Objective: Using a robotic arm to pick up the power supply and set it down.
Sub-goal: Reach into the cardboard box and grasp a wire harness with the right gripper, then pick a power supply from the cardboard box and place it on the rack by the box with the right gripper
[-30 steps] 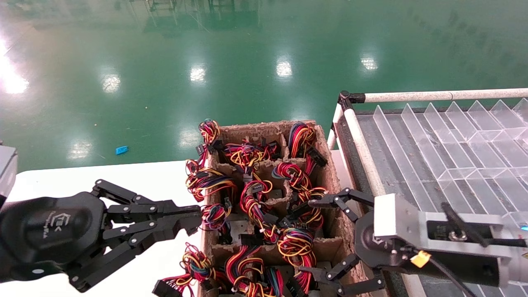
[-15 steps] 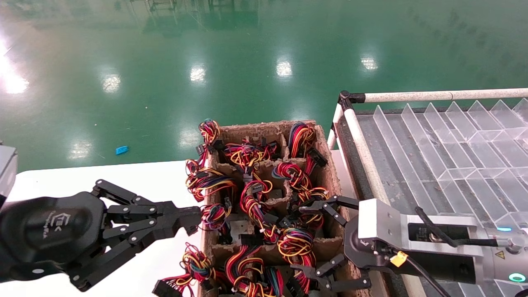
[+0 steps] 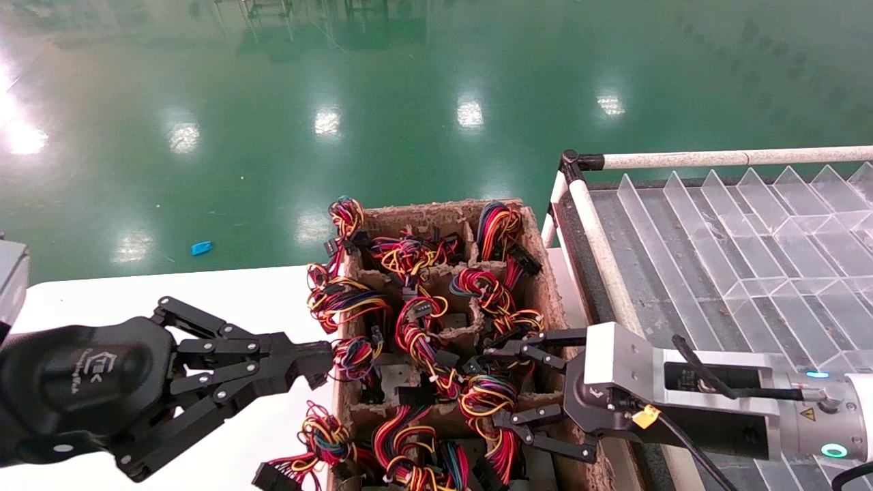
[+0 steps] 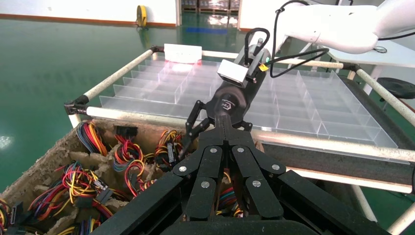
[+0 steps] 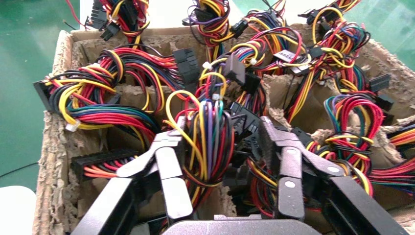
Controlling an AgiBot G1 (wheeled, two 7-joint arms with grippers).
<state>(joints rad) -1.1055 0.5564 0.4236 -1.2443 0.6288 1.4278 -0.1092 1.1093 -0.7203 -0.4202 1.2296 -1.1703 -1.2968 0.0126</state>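
Observation:
A brown pulp carton (image 3: pixel 542 293) holds several power supplies. Mostly their red, yellow, orange and black wire bundles show, with a patch of grey metal (image 3: pixel 394 379) deep in one cell. My right gripper (image 3: pixel 495 387) reaches into the carton's near right part. It is open, its fingers astride one upright wire bundle (image 5: pixel 208 142). One finger (image 5: pixel 166 161) touches the bundle; the other (image 5: pixel 288 161) stands off past black connectors. In the right wrist view, that gripper (image 5: pixel 220 139) is seen from behind. My left gripper (image 3: pixel 319 361) is shut and hovers at the carton's left wall, holding nothing.
A rack with a clear plastic divider tray (image 3: pixel 736 245) and white tube rails stands right of the carton. The carton rests on a white table (image 3: pixel 102 300). Loose bundles (image 3: pixel 324 433) hang over its left side. Green floor lies beyond.
My right gripper has pushed left into the carton and its fingers have narrowed around the wire bundle. The left arm has not moved.

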